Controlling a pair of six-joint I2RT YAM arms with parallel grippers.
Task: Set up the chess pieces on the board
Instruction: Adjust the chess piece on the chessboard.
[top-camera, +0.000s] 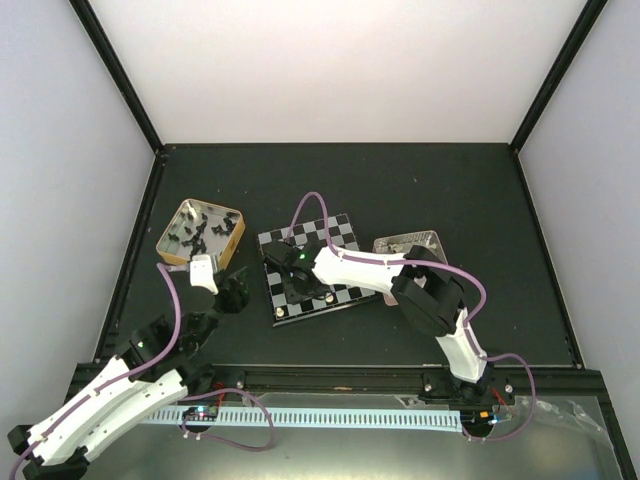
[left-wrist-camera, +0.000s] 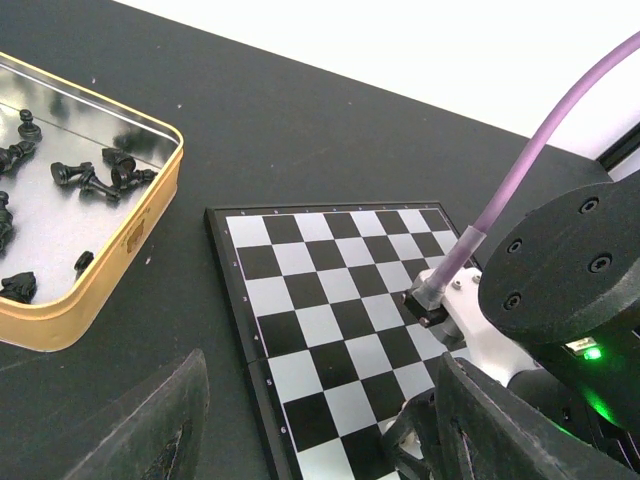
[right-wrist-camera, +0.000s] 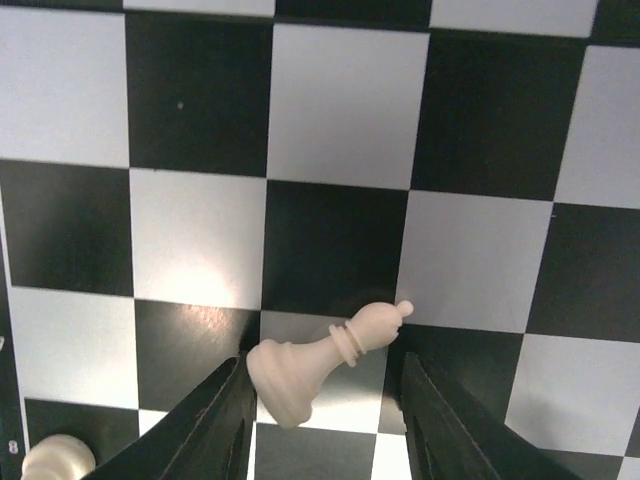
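From above, the board (top-camera: 335, 232) lies mid-table (top-camera: 400, 190), a gold-rimmed tin (top-camera: 236, 230) of black pieces (top-camera: 195, 232) to its left and a silver tin (top-camera: 400, 240) at its right corner. The right gripper (top-camera: 292, 285) hangs low over the near-left part of the board, and the left gripper (top-camera: 234, 293) sits off the board, between it and the gold-rimmed tin. Over to the left wrist: its two dark fingers (left-wrist-camera: 170, 425) stand wide apart with nothing between them, released. The tin of toppled black pieces is on the left and the board ahead, with the right arm over it. Now the right wrist, tight on the squares: a white piece (right-wrist-camera: 320, 360) leans hard over between the fingers (right-wrist-camera: 215, 430), base up against one, head pointing toward the other but clear of it. The jaws are parted wider than the piece, not clamping it. A second white piece (right-wrist-camera: 45, 458) peeks in at the lower corner by the board's edge.
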